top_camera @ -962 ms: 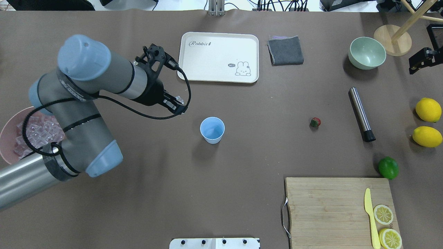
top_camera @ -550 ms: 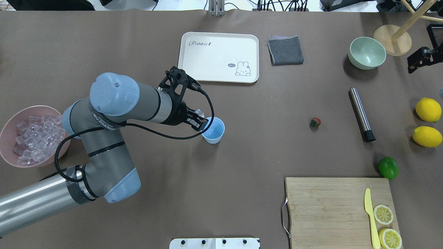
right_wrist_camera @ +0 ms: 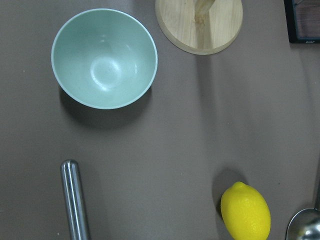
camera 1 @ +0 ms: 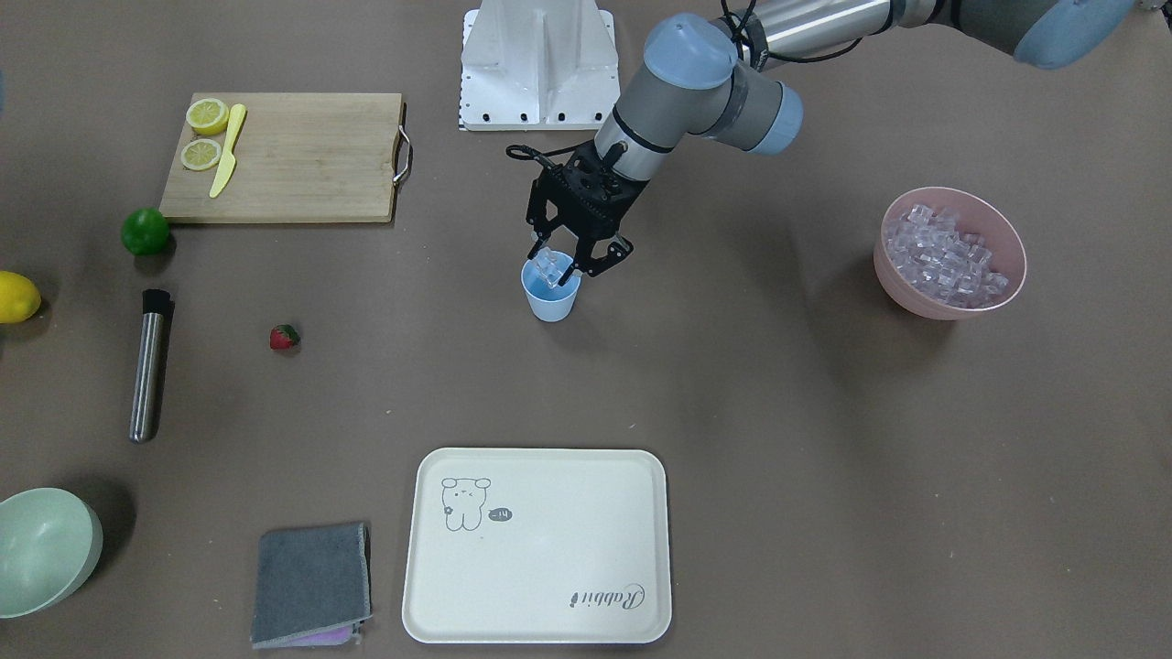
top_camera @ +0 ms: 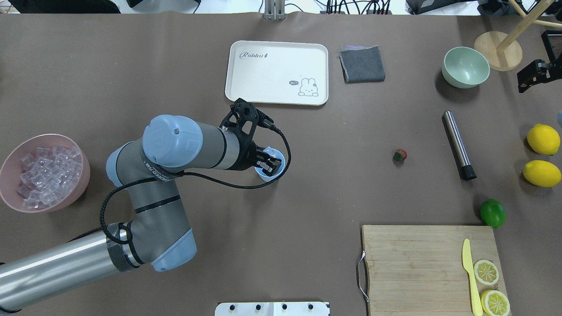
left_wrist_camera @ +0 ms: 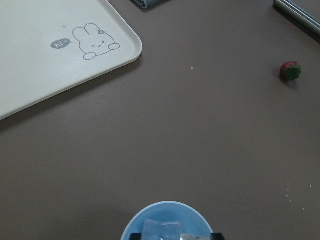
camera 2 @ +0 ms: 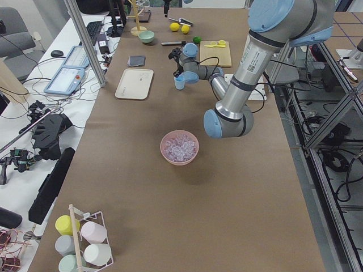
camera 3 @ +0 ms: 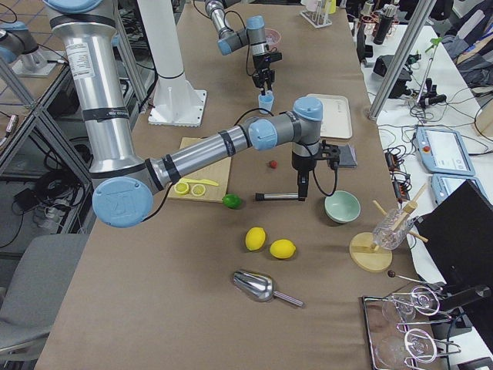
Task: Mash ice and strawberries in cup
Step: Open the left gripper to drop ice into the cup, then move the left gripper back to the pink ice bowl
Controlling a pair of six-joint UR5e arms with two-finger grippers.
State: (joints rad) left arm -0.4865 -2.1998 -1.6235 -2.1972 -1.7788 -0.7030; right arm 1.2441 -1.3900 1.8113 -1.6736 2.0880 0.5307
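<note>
The light-blue cup (camera 1: 552, 304) stands mid-table; it also shows in the overhead view (top_camera: 268, 177) and the left wrist view (left_wrist_camera: 165, 212). My left gripper (camera 1: 556, 266) hangs at the cup's mouth, opening around a clump of clear ice (camera 1: 549, 263) that sits right at the rim (left_wrist_camera: 164, 231). More ice (top_camera: 44, 175) fills the pink bowl (top_camera: 84, 173) at the left. The strawberry (top_camera: 400, 154) lies on the table to the cup's right, apart from it. My right gripper (top_camera: 532, 75) hovers at the far right edge; its jaws are wide open.
A steel muddler (top_camera: 456, 144) lies right of the strawberry. A white tray (top_camera: 276, 72), a grey cloth (top_camera: 362, 64) and a pale green bowl (top_camera: 465, 67) are at the back. A lime (top_camera: 492, 213), lemons (top_camera: 543, 139) and a cutting board (top_camera: 417, 267) are at the right.
My left arm has swung right from beside the pink bowl, carrying ice, and its gripper is now over the cup's mouth. The right gripper has barely moved.
</note>
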